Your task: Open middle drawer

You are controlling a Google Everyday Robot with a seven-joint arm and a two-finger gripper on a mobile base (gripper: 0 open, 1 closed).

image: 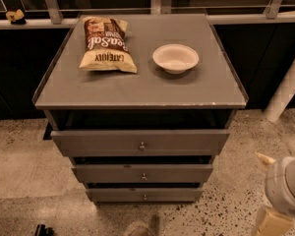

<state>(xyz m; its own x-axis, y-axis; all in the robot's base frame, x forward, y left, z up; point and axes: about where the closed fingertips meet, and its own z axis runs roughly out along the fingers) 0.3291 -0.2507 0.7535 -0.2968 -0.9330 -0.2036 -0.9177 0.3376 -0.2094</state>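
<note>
The grey cabinet (137, 90) has three grey drawer fronts stacked below its top, each with one small round knob. The middle drawer (113, 173) is the medium one, with its knob (143, 176) at the centre; its front sits in line with the others. The widest drawer (98, 142) is above it and the narrowest (118, 194) below. My gripper (274, 200) is at the bottom right edge of the view, low over the floor, right of the drawers and clear of them, touching nothing.
A chip bag (107, 44) and a white bowl (175, 58) lie on the cabinet top. A white pole slants down at the right. Speckled floor surrounds the cabinet. A dark object (42, 229) lies at the bottom left.
</note>
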